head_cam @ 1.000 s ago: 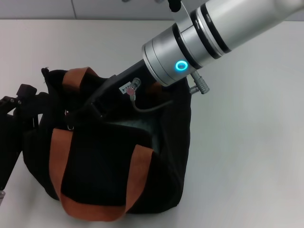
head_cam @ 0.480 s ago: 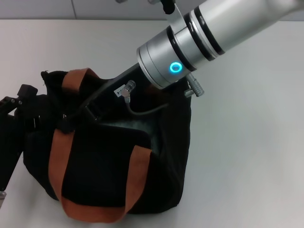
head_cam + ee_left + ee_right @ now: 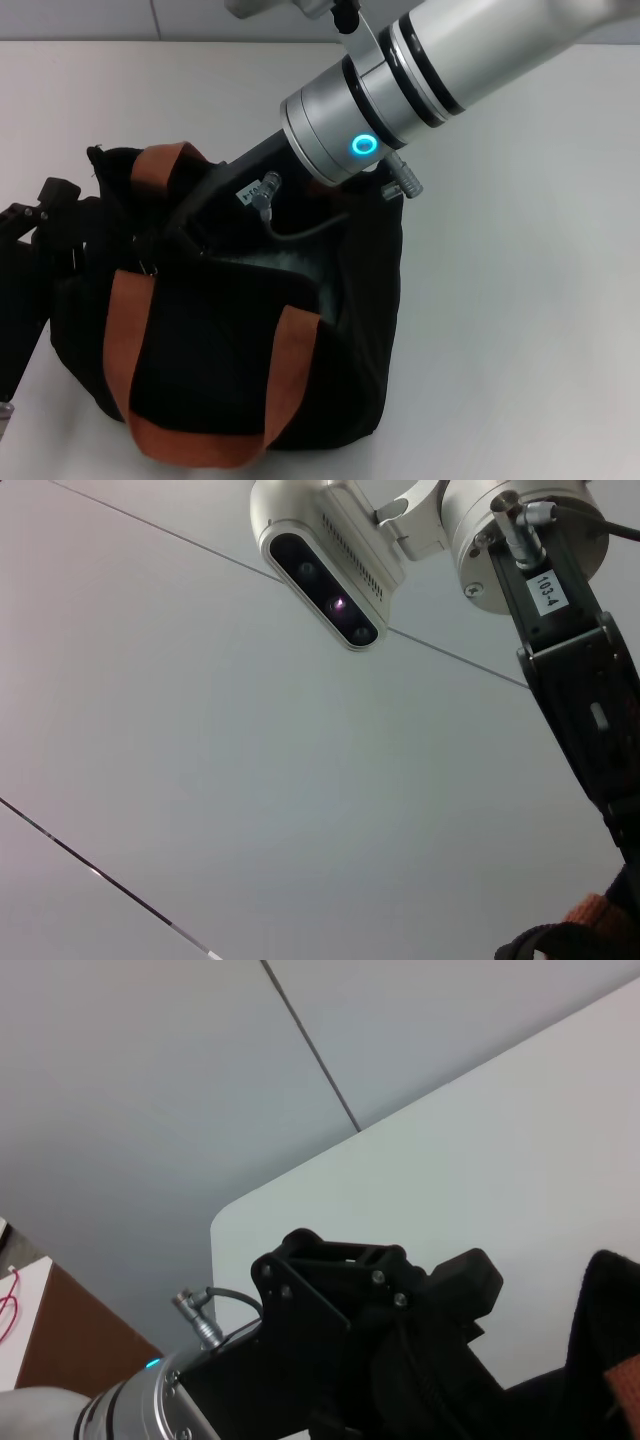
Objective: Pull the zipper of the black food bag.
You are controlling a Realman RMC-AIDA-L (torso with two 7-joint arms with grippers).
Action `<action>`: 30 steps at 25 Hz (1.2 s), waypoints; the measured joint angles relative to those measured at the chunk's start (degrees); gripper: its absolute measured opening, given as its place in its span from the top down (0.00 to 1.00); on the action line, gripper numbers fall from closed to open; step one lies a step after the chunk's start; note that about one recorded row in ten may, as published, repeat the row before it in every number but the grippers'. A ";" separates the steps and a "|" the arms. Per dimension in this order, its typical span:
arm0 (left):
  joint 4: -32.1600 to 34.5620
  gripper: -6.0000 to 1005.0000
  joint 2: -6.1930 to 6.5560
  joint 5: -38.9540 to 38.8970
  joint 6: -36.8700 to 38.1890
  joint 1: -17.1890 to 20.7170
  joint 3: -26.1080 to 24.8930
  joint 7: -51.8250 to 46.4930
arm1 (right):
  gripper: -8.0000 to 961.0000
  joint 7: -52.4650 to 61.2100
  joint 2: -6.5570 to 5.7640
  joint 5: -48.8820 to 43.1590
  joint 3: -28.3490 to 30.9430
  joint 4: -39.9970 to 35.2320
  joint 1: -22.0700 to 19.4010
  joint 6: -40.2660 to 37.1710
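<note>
In your head view the black food bag [image 3: 230,320] sits on the white worktop [image 3: 520,300] with its mouth gaping on the pale lining and one rust-orange handle [image 3: 290,375] draped down the front, the other at the back rim; the right gripper [image 3: 185,225] reaches into that mouth near the zip track, a little farther toward your left than 1 second ago, and you cannot tell whether it is parted or closed, nor pick out the zipper. The left wrist view shows the right arm's camera housing [image 3: 325,565] above an orange corner of the bag. The right wrist view shows the left gripper [image 3: 370,1310] pressed against the bag's side, its state unreadable.
</note>
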 joint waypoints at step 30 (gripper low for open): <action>0.46 0.99 0.00 -0.01 -0.44 -0.03 0.00 0.52 | 0.95 4.43 -0.19 -5.66 6.72 -2.00 -2.20 -4.40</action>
